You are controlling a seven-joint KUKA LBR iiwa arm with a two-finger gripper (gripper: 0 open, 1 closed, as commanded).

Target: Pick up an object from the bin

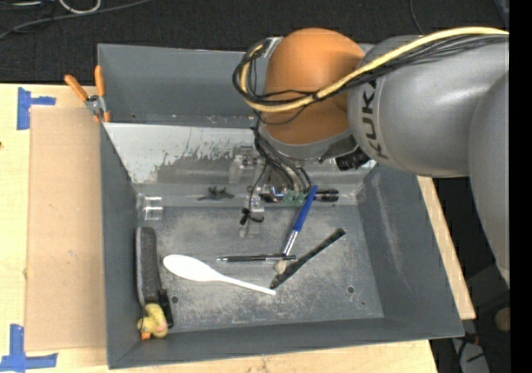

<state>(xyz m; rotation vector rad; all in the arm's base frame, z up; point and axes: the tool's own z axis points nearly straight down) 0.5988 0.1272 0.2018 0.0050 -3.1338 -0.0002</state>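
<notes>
The hand (263, 199) hangs low over the far middle of the grey metal bin (399, 280), under the arm's orange cover (312, 80); whether it is open or closed I cannot tell. In the bin's near left corner sits a small yellow toy (152, 321), touching a long black bar (148, 267) that runs along the left wall. A white plastic spoon (208, 270) lies mid-floor, with a thin dark pen (249, 259) and a black stick (309, 255) just beyond it. Farther back, a blue-handled paintbrush (298, 220) slants just beside the hand. A clear little cup (151, 208) stands near the far left corner.
</notes>
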